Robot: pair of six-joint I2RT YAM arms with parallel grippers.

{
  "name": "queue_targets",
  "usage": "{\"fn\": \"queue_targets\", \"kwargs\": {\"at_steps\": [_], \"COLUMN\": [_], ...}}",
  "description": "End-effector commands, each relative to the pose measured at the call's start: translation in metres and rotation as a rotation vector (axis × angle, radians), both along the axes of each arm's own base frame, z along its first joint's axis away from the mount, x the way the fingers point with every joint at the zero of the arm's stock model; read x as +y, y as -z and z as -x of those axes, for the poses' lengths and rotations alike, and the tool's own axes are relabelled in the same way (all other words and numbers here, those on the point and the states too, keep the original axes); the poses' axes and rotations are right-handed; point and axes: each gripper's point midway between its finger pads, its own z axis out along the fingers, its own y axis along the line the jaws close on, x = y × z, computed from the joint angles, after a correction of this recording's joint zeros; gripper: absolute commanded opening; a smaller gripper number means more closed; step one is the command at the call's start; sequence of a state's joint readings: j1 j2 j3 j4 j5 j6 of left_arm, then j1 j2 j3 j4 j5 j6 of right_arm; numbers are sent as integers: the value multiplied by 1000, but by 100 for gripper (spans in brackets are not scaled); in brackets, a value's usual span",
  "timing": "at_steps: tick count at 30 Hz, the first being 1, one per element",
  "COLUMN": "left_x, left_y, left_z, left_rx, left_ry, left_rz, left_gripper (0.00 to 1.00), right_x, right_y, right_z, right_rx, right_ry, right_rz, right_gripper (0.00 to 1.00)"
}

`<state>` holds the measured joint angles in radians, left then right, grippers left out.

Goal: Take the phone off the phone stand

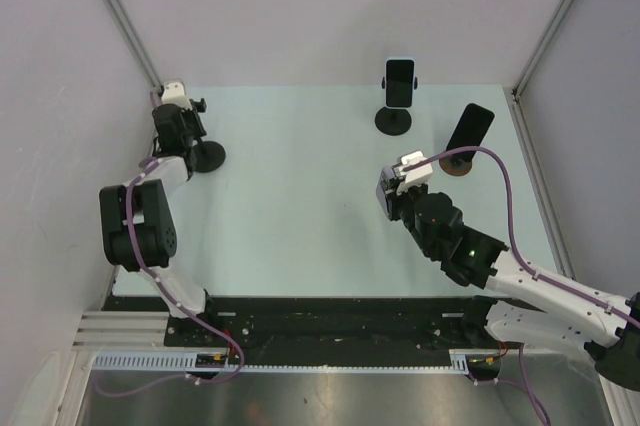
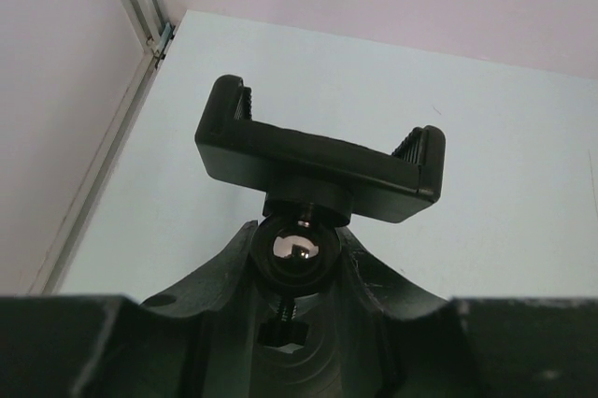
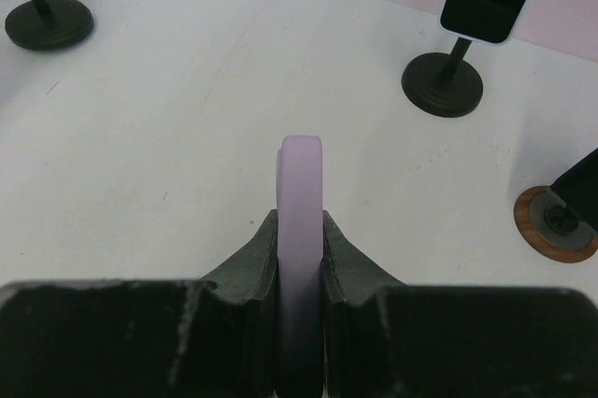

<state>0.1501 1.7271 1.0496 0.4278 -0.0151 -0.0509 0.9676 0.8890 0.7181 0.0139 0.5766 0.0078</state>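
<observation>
- Right gripper: fingers narrow, pinching the phone edge-on. The lilac edge stands upright between the pads and sticks out past the tips.
- In the top view that phone is up off the table, in the right gripper, right of centre and well apart from the phone stand.
- Left gripper: partly closed on the phone stand at its ball joint, one finger pressed against each side.
- The stand's clamp sits just above the fingertips, both side arms up, nothing in it.
- The stand's round black base is on the table in the far-left corner, with the left gripper over it.
- Second stand, far centre-right: upright, holding a white-edged phone.
- Third stand, on a wood-coloured disc near the right edge: carries a dark phone, tilted.
- Both of these stand beyond the right gripper and do not touch it.
</observation>
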Motion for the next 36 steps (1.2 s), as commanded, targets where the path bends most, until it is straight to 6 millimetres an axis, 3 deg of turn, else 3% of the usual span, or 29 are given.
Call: {"fn": "queue_targets", "kwargs": {"at_steps": [1, 7, 13, 17, 23, 26, 30, 31, 32, 33, 34, 36], "left_x": [15, 22, 11, 9, 14, 10, -15, -23, -43, -51, -59, -85], "left_y": [-63, -45, -26, -33, -55, -69, -91, -107, -113, -115, -130, -132], "left_z": [-25, -29, -20, -13, 3, 17, 38, 45, 48, 53, 62, 74], "left_rx": [-168, -134, -95, -107, -147, -187, -245, -281, -292, -296, -331, -336], "left_ry": [27, 14, 32, 18, -57, -123, -164, -163, -145, -137, -128, -90], "left_rz": [-48, -47, -27, -30, -28, 25, 71, 69, 70, 69, 72, 77], "left_gripper": [2, 8, 40, 66, 96, 100, 100, 100, 100, 100, 100, 100], "right_x": [4, 7, 9, 11, 12, 16, 22, 23, 23, 22, 21, 18], "right_y": [-30, -28, -26, -26, -27, -25, -25, -24, -25, -24, -22, -19], "right_z": [3, 4, 5, 7, 9, 10, 9, 9, 9, 8, 8, 6], "right_rx": [-51, -47, -38, -31, -23, -15, -8, -3, 0, 4, 16, 31], "right_ry": [-9, -23, -31, -42, -53, -70, -80, -81, -79, -75, -69, -55], "right_rz": [-106, -100, -107, -118, -127, -136, -159, -166, -173, -176, -186, -190], "right_gripper": [0, 0, 0, 0, 0, 0, 0, 0, 0, 0, 0, 0]}}
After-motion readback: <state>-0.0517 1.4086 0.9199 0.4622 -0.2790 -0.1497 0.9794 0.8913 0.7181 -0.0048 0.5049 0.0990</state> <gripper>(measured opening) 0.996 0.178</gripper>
